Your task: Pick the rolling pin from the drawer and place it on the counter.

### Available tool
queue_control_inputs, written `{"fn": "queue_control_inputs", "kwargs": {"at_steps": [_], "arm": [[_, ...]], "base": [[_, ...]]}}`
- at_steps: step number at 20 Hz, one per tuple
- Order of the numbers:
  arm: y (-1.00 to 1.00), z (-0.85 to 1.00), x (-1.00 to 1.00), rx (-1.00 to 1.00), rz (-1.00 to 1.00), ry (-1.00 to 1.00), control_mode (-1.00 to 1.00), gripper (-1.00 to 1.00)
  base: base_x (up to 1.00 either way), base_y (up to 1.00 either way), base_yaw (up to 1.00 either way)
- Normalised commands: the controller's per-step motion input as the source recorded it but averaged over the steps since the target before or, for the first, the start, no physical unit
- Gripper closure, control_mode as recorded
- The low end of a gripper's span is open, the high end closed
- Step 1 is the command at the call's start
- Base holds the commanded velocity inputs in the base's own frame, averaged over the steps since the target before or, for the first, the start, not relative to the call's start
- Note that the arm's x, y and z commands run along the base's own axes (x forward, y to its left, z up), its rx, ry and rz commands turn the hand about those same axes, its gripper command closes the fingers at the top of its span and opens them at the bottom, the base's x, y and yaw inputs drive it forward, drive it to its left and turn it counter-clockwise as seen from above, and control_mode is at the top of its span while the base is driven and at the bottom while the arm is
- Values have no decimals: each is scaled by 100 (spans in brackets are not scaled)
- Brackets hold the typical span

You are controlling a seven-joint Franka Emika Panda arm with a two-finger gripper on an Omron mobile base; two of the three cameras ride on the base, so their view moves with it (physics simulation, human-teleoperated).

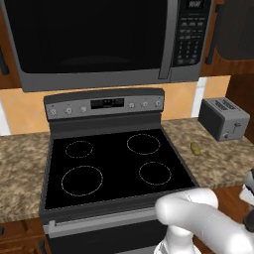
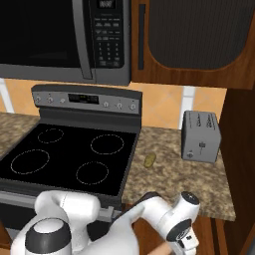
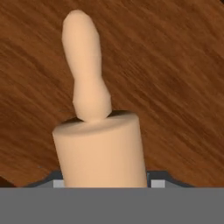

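The rolling pin [image 3: 98, 148] is a light tan wooden rod seen end-on in the hand view, with its narrow handle [image 3: 85, 65] pointing away from me. Behind it is the reddish-brown wood of the drawer [image 3: 175, 65]. My gripper [image 3: 105, 183] is shut on the pin's thick body, and a small grey fingertip [image 3: 158, 183] shows tight against its side. In the right base view my wrist [image 2: 183, 226] hangs below the front edge of the speckled granite counter [image 2: 169, 179]. The counter [image 1: 221, 161] also lies to the right of the stove in the left base view.
A grey toaster [image 2: 200, 136] stands at the back of the counter, by the wall. A small yellow-green lump [image 2: 149, 160] lies near the black stove top [image 2: 69, 157]. A microwave [image 1: 99, 39] hangs above the stove. Tall wooden cabinets close off the right side.
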Motion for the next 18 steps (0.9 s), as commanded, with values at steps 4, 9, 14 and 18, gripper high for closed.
{"fn": "queue_control_inputs", "kwargs": {"at_steps": [4, 9, 14, 18], "arm": [[17, 76, -41, -8, -5, 0, -100, 100], [24, 100, -3, -11, -1, 0, -100, 100], [44, 100, -38, -18, 0, -8, -100, 100], [66, 100, 6, -15, -1, -13, -100, 100]], "base": [[0, 0, 0], [0, 0, 0], [0, 0, 0], [0, 0, 0]]}}
